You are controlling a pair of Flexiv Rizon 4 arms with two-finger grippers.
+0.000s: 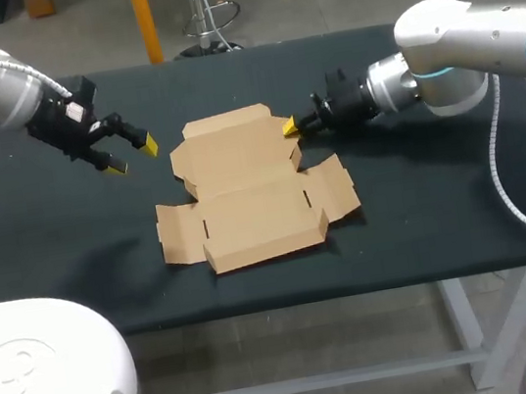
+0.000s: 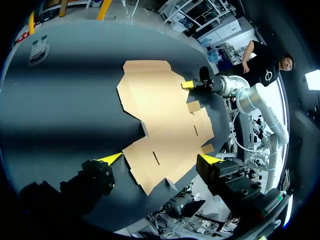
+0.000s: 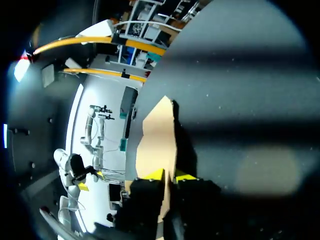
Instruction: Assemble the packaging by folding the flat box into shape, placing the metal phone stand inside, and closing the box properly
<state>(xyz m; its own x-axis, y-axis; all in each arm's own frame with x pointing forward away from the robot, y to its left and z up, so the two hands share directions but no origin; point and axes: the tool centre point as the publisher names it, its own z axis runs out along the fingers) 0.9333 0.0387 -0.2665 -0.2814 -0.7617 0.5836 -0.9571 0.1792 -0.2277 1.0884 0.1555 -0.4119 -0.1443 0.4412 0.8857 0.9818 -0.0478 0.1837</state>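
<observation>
The flat brown cardboard box (image 1: 253, 194) lies unfolded near the middle of the black table (image 1: 53, 248). Its panels and side flaps are spread out against the table surface. The narrower panel section points toward the far edge of the table. The wider section, with slots cut in it, points toward the near edge.

The right gripper (image 1: 290, 127) is at the far right edge of the box, at the small flap on the narrower section. In the right wrist view, the two yellow tips of the right gripper (image 3: 170, 176) stand close together with the cardboard edge (image 3: 157, 140) between them. The fingers are closing on this flap from both sides. The left wrist view shows the same contact point (image 2: 187, 85) at the edge of the box (image 2: 165, 115).

The left gripper (image 1: 134, 157) hangs above the table just beside the left edge of the box, apart from it. Its fingers are spread wide and hold nothing. In the left wrist view, the box lies ahead of the left gripper (image 2: 161, 160).
</observation>
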